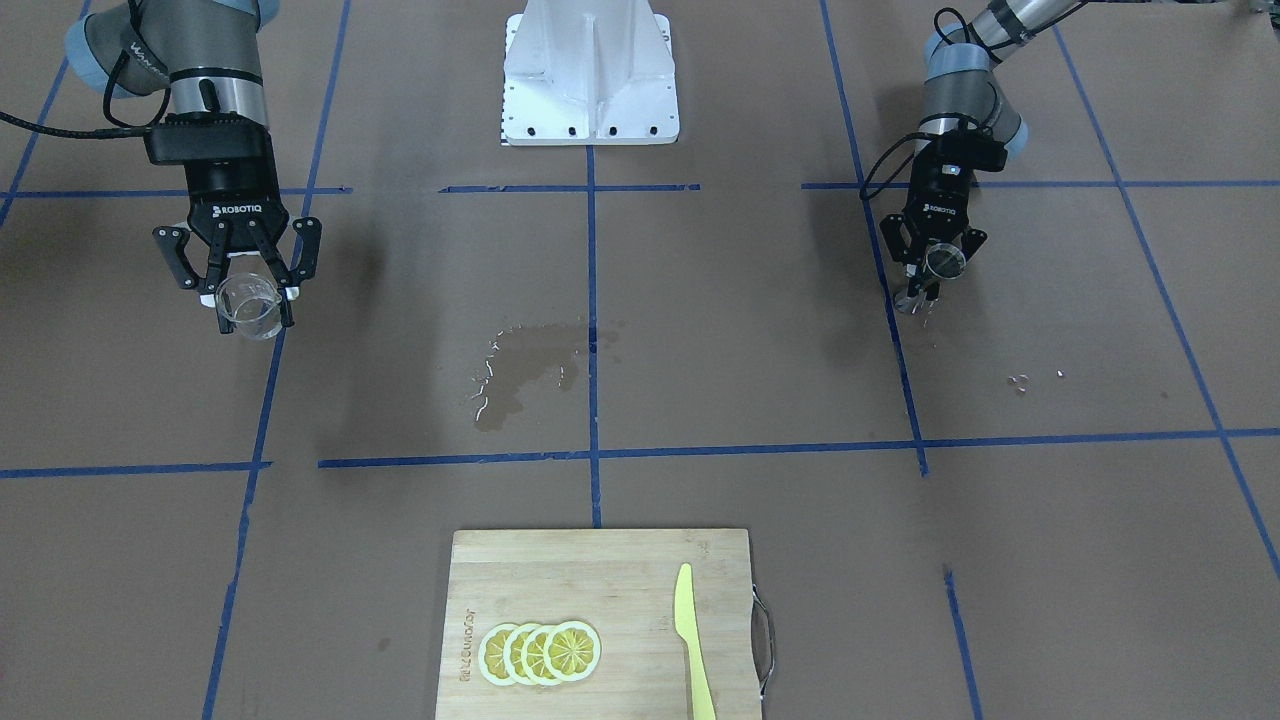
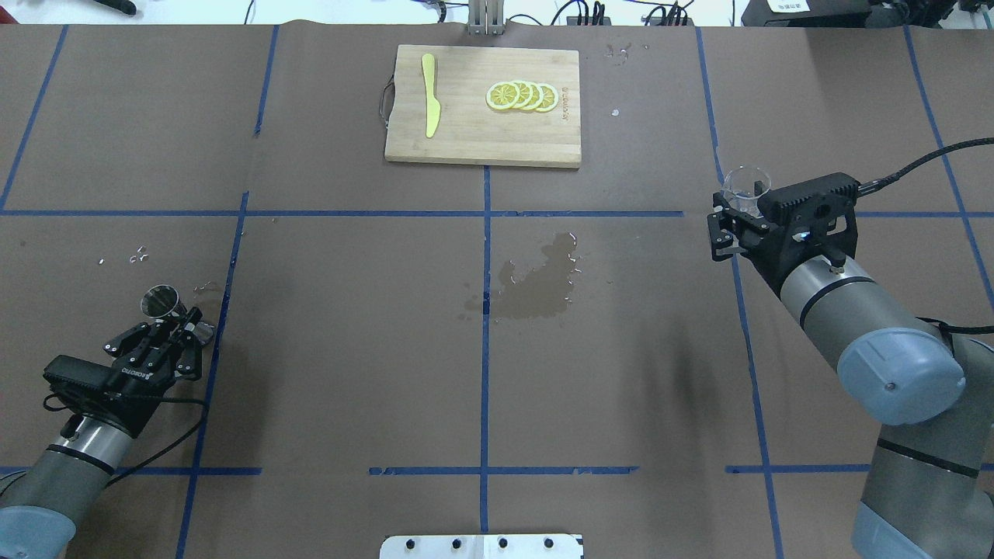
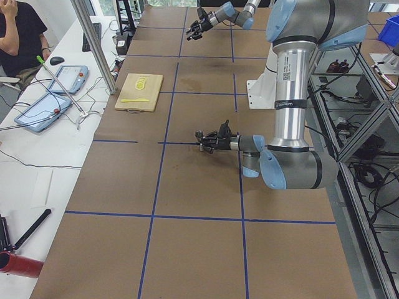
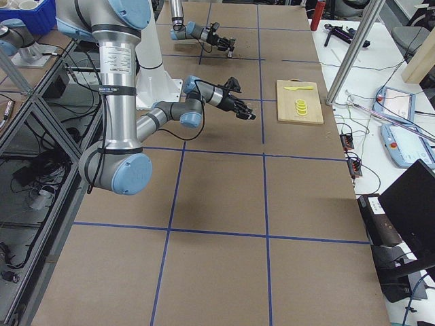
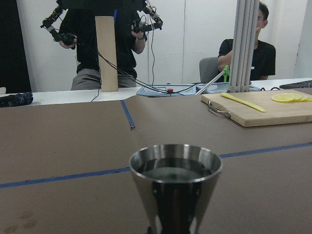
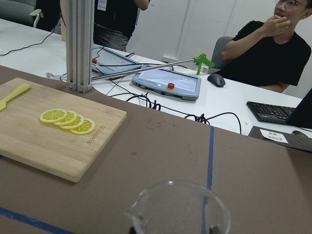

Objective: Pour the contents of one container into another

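Grips small clear glass cup (image 2: 747,189) in right gripper (image 1: 254,300), fingers clamped on its wall, raised off brown table (image 1: 720,300) at robot's right side. Pinches grey metal jigger (image 2: 161,302) at waist with left gripper (image 2: 186,322), upright, low at far left; resting or lifted, can't tell. Well apart from cup. Wet patch (image 1: 530,365) mid-table between. Beyond: cutting board (image 1: 620,570) with overlapping lemon slices (image 1: 540,652), yellow knife (image 1: 690,640).

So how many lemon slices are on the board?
4 slices, lying in one overlapping row on the board, off to one side of the yellow knife. Each one partly covers the next, so another could be hidden underneath.
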